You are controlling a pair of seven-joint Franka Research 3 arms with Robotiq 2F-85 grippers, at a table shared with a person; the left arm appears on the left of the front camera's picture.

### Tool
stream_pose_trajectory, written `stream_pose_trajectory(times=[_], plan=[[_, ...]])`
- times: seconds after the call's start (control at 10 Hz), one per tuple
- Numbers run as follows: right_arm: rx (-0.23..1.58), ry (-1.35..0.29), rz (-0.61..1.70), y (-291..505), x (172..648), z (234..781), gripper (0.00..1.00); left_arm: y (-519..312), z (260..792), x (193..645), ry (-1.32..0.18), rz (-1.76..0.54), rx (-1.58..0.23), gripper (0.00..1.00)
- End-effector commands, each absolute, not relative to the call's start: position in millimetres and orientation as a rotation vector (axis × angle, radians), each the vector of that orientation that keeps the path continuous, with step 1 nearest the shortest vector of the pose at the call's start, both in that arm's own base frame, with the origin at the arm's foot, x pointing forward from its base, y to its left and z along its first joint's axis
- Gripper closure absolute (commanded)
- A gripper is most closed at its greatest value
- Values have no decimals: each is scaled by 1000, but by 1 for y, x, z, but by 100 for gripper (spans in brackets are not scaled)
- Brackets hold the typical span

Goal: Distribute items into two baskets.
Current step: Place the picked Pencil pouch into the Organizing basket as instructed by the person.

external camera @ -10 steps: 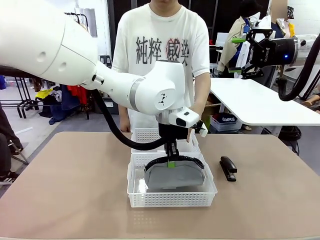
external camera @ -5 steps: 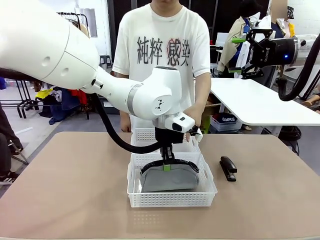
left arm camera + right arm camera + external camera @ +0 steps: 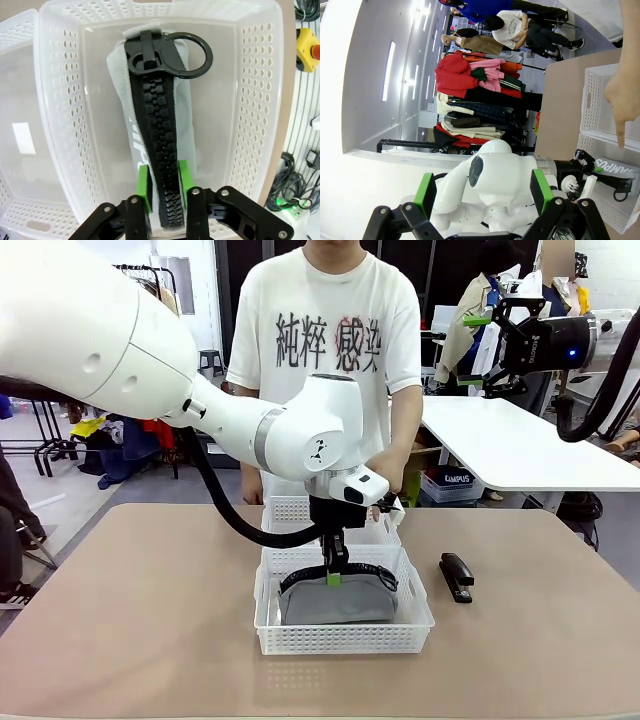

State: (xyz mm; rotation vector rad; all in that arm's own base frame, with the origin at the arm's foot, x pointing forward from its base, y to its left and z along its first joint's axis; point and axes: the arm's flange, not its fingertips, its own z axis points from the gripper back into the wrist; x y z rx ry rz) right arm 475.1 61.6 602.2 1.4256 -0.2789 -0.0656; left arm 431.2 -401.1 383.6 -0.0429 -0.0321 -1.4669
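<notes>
Pouch: lay left-right in near basket, zipper up.
Left fingers: straddled zipper, grip unclear.
Right fingers: apart, empty.
Far box: read "CAMPUS".

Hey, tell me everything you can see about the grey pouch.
The grey pouch is soft fabric with a chunky black zipper and a ring pull. It sits zipper-up inside the nearer basket, on its floor. The left gripper straddles the zipper, green pads either side; whether they pinch it can't be told.
</notes>
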Motion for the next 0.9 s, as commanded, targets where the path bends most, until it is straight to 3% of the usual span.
stream_pose_trajectory(times=[0.0,0.1,0.8], plan=[[1427,-286,-56,62,475,603,0,-396,391,425,-7,-1446,-46,14],[1427,-286,-56,62,475,603,0,-396,395,424,-5,-1453,-55,0],[1427,-286,-56,62,475,603,0,-395,415,415,-7,-1484,-77,0]])
